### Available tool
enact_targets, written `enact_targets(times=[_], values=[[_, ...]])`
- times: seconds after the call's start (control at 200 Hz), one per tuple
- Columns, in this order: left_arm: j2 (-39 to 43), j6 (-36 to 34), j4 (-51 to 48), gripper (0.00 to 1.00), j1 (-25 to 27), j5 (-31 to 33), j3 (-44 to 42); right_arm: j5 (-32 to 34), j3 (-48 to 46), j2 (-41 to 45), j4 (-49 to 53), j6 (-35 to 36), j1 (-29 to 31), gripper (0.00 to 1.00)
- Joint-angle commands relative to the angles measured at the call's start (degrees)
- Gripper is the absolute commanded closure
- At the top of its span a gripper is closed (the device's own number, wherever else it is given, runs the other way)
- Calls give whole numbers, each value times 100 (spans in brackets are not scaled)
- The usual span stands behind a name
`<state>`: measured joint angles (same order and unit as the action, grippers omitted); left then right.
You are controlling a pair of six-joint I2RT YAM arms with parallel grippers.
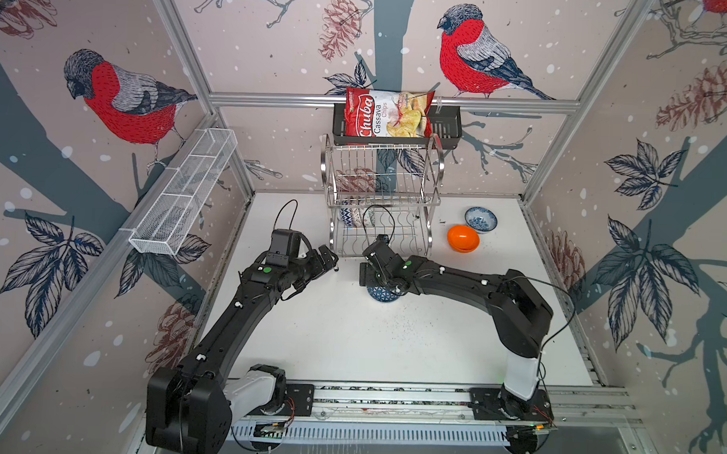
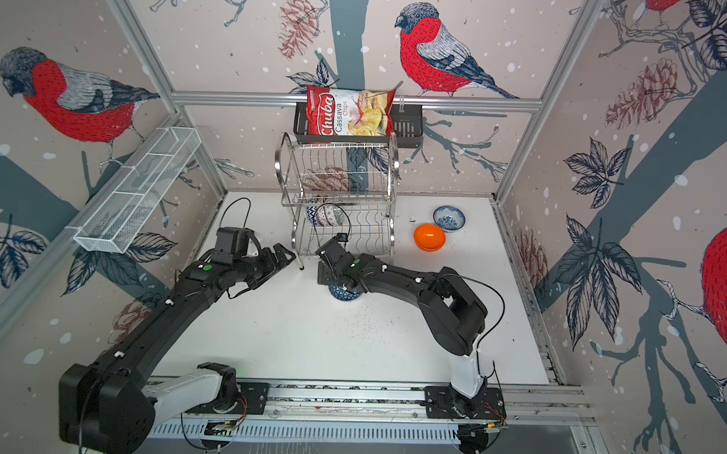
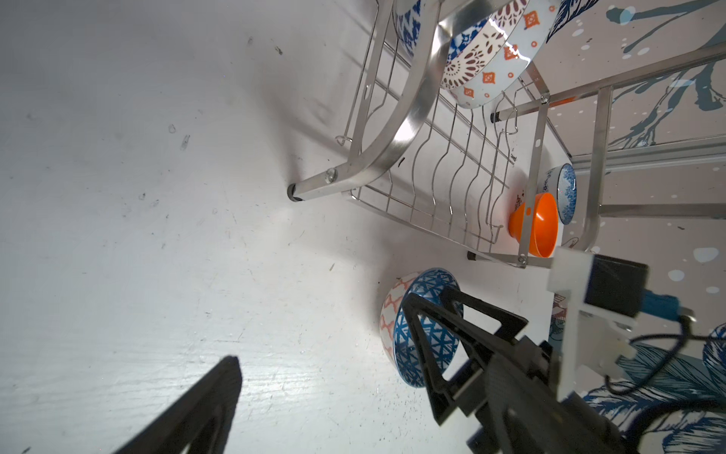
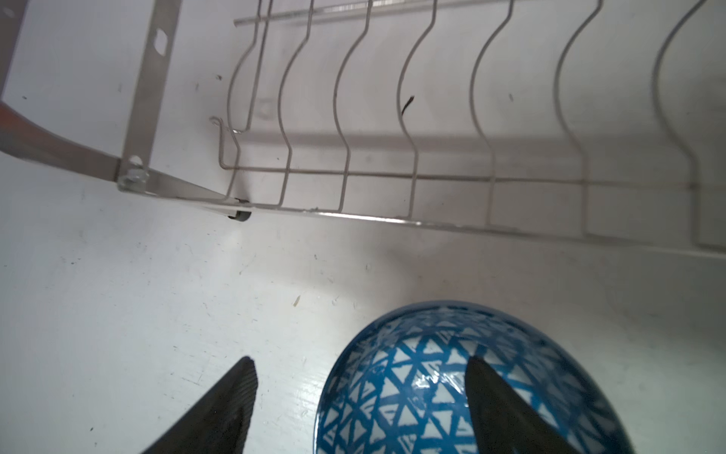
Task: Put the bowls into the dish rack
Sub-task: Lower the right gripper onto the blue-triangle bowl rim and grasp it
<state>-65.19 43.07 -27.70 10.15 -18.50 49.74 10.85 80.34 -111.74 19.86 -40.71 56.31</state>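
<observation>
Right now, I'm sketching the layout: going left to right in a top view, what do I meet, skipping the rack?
white mesh basket → left gripper → dark blue bowl → orange bowl → white-blue floral bowl

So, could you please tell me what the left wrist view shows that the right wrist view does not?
Only the left wrist view shows the patterned bowls in the rack, the orange bowl and the white and blue bowl on the table, and the orange and white outside of the blue bowl. Only the right wrist view looks between the fingers of the right gripper: open, one inside the blue bowl, one outside its rim. Both show the blue bowl, that gripper, the rack's lower wires and the table.
</observation>
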Motion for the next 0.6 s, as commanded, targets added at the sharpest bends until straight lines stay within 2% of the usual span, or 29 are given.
enact_targets(times=[0.0,0.18,0.35,0.535,0.595], values=[[76,-38,268,3,-74,-342,-125,-17,383,-311,578,-284,70,23],[142,-5,455,3,-75,-431,-291,-34,610,-515,810,-743,192,28],[192,-7,544,3,-75,-477,-446,59,786,-671,1091,-816,370,36],[331,56,557,3,-75,-554,-614,128,688,-680,1213,-924,463,49],[359,79,551,3,-75,-613,-645,161,644,-665,1241,-996,468,59]])
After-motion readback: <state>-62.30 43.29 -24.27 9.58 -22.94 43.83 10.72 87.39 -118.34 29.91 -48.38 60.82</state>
